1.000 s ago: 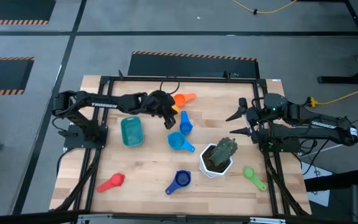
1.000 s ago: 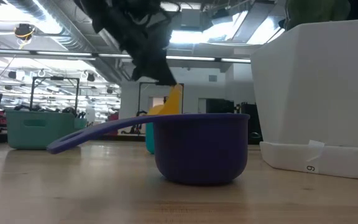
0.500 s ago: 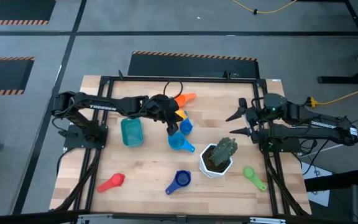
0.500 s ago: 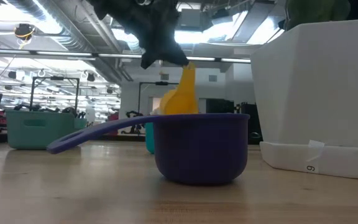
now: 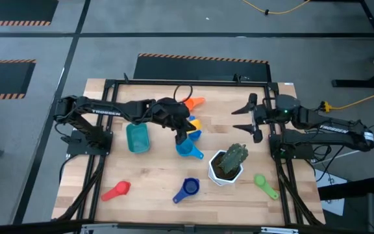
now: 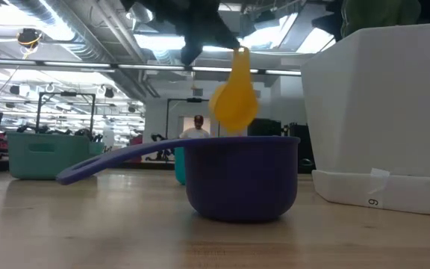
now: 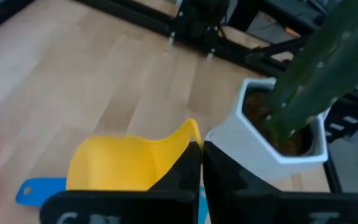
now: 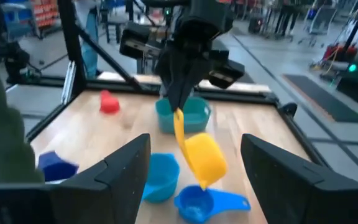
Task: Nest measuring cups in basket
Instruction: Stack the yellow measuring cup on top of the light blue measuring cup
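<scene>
My left gripper [image 5: 183, 135] [image 7: 201, 163] is shut on the yellow measuring cup [image 5: 194, 122] [image 6: 234, 104] [image 8: 204, 158], above the two blue cups [image 5: 193, 134] [image 5: 187, 148] near the table's middle. The teal basket [image 5: 137, 138] [image 6: 42, 153] [image 8: 185, 115] stands on its base just left of that gripper. My right gripper [image 5: 247, 121] [image 8: 196, 142] hangs open over the right side, beyond the plant pot, and touches nothing. An orange cup [image 5: 192, 103], a dark blue cup [image 5: 187, 189] [image 6: 241, 175], a red cup [image 5: 116, 190] and a green cup [image 5: 265, 184] lie on the table. My left gripper pinches the yellow cup by the free end of its handle [image 8: 178, 123] [image 7: 191, 132] between its two fingers, coming from above. The cup is lifted clear and hangs below the fingers, bowl [image 6: 235, 110] downward.
A white hexagonal pot with a green plant [image 5: 227, 166] [image 6: 379, 112] stands right of the blue cups, between the two arms. The dark frame [image 5: 174, 84] rims the wooden table. Bare wood lies along the near edge between the red and dark blue cups.
My left gripper has carried the yellow cup a little toward the table's right and near edges and raised it; the cup now hangs clear with its bowl down. My right gripper has shifted slightly toward the far edge.
</scene>
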Controlling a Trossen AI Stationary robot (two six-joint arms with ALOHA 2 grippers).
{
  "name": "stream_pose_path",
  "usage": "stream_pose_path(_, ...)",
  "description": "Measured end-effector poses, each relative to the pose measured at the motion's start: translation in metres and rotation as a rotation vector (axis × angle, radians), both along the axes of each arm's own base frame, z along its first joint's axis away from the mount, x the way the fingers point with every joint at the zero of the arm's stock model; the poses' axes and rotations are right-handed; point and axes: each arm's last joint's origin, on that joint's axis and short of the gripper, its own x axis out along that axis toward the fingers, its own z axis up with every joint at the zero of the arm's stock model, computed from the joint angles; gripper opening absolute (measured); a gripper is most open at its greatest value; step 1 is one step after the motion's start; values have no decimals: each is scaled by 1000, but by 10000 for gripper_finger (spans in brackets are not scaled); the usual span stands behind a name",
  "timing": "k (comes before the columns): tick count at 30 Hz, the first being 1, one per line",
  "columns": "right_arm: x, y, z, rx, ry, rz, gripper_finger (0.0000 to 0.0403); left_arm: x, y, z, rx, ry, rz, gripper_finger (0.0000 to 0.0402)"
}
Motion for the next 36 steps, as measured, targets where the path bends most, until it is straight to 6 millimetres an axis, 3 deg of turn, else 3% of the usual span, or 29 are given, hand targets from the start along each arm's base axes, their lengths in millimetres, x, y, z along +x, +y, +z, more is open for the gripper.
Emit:
stream_pose_path(6,1,-2,22,12,-37,87,255,4,2,22,11,-64,3,1)
stream_pose_path(12,9,-5,62,11,-19,85,255,7,5,50,21,-147,9,1)
stream_pose_path(18,27,-10,102,27,39,87,255,7,10,77,31,-224,23,1)
stream_pose_path(22,47,-15,117,39,76,87,255,6,13,86,35,-250,34,1)
stream_pose_path(28,80,-25,119,74,179,85,255,6,13,86,35,-251,34,1)
stream_pose_path(36,115,-36,99,113,297,82,255,6,13,86,35,-251,34,1)
